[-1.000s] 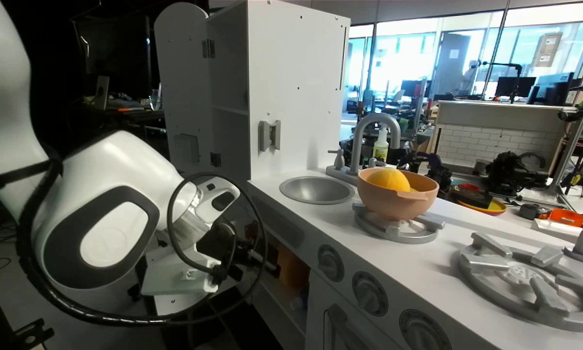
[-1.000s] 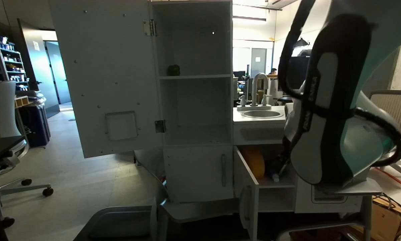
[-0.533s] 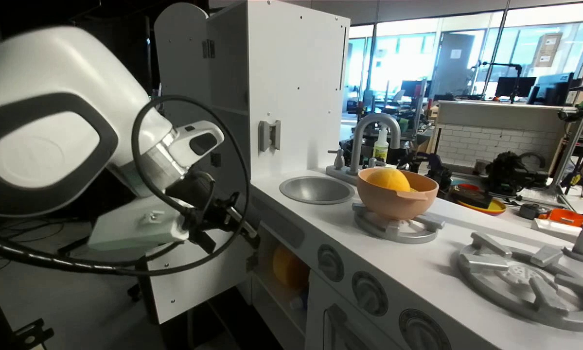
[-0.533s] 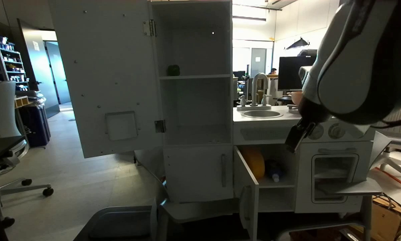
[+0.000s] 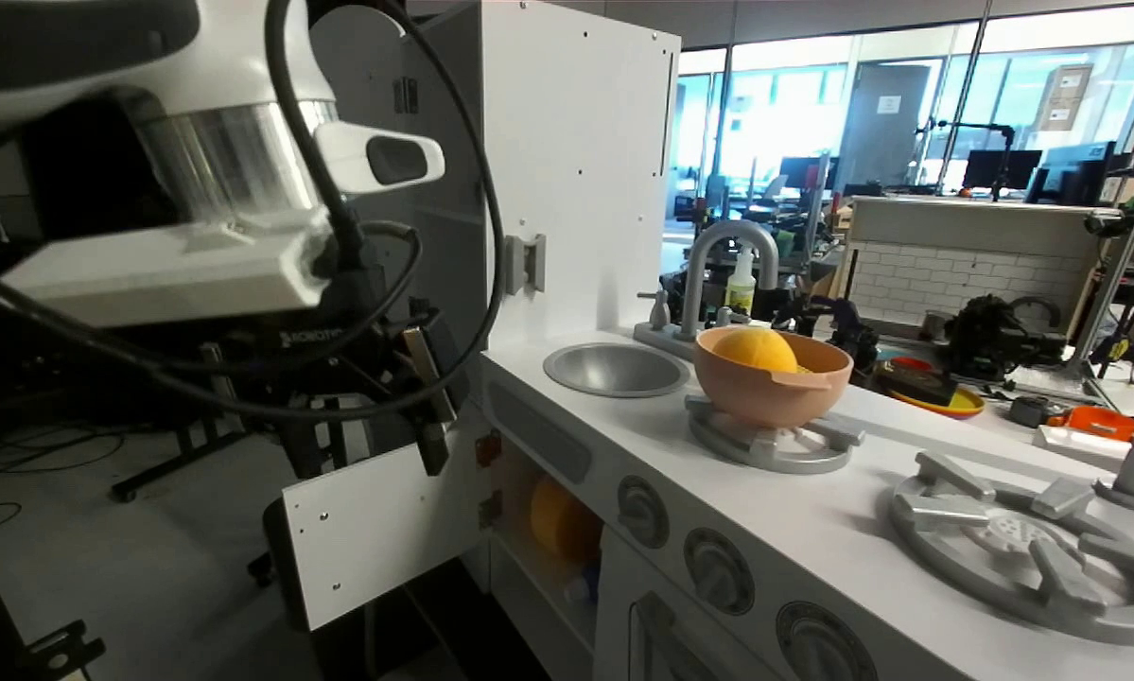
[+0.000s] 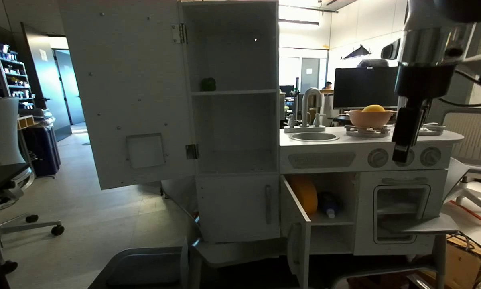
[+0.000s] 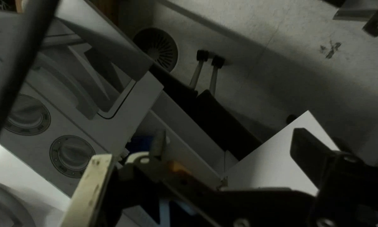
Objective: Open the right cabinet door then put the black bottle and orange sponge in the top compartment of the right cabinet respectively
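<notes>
The right cabinet door (image 5: 377,534), a plain white, flat, nearly square panel, stands open on its metal hinges (image 5: 489,511), swung outward from the white play kitchen (image 6: 238,208). Behind it, in the top compartment (image 6: 346,196), you have the orange sponge (image 6: 304,194), a bright, smooth, rounded lump on the door side, partly hidden by the panel. The black bottle (image 6: 327,202), small and dark with a white narrow end, lies on its side in the same compartment, just beside the sponge; whether the two touch cannot be told.

Your jaws stand wide apart and grip no object. In an exterior view they hang pointing downward in front of the round grey knobs (image 6: 378,157), well apart from door, sponge and bottle. In the wrist view you see one finger bearing a pale pad (image 7: 87,187).

On the white countertop (image 5: 642,426), note a peach-coloured bowl (image 5: 775,390) holding a yellow-orange lump (image 5: 756,348). The bowl rests on a grey burner (image 5: 793,461), near the round metal sink (image 5: 617,371) and the curved grey tap (image 5: 697,270).

You will also find the tall white door (image 6: 132,92) open, and a green rounded object (image 6: 208,84) on the upper shelf (image 6: 236,92) of the tall cabinet (image 6: 240,128).
</notes>
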